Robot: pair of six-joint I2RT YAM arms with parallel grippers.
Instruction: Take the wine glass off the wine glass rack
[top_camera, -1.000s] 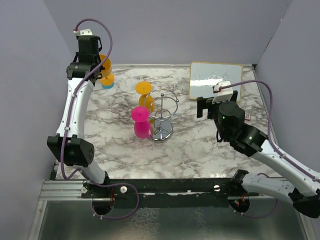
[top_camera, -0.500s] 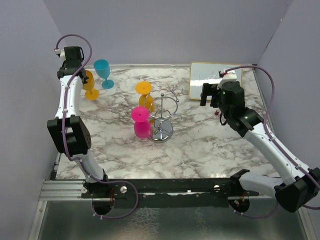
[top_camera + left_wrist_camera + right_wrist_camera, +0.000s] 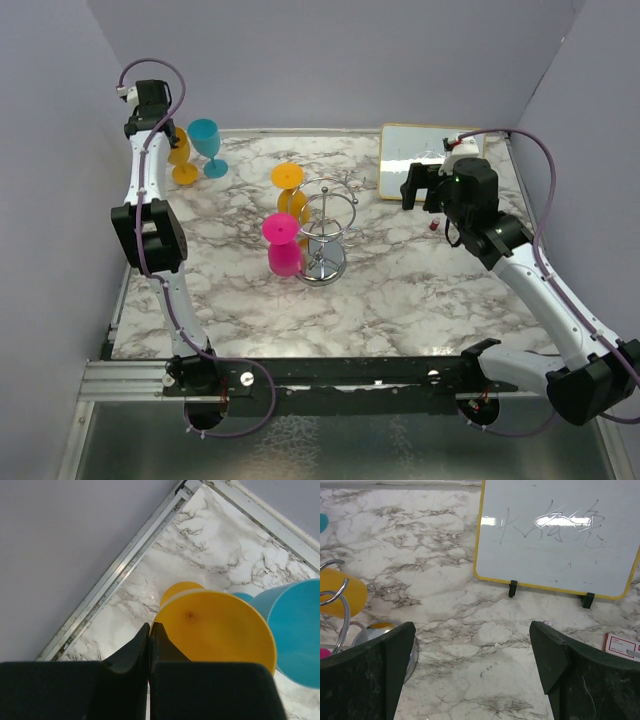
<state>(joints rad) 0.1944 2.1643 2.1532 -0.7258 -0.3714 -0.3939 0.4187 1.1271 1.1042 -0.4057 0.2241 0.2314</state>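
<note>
The chrome wine glass rack (image 3: 326, 232) stands mid-table. A pink wine glass (image 3: 282, 244) and an orange one (image 3: 290, 190) hang on its left side. My left gripper (image 3: 158, 122) is at the far left corner. In the left wrist view it (image 3: 150, 625) is shut on the rim of a second orange wine glass (image 3: 215, 625), one finger inside the bowl. That glass (image 3: 181, 158) is upright beside a blue glass (image 3: 206, 143). My right gripper (image 3: 412, 187) is open and empty right of the rack. The right wrist view (image 3: 470, 650) shows the rack's rings (image 3: 332, 592) at the left edge.
A yellow-framed whiteboard (image 3: 432, 160) stands at the back right, also in the right wrist view (image 3: 555, 535). A small red-and-white card (image 3: 621, 645) lies near it. The purple walls close in on the left, back and right. The table's metal rim (image 3: 125, 575) runs close to the left gripper.
My left arm has carried the orange glass from beside the blue glass to the left, then slightly back. My right arm has come down and moved back toward the whiteboard.
</note>
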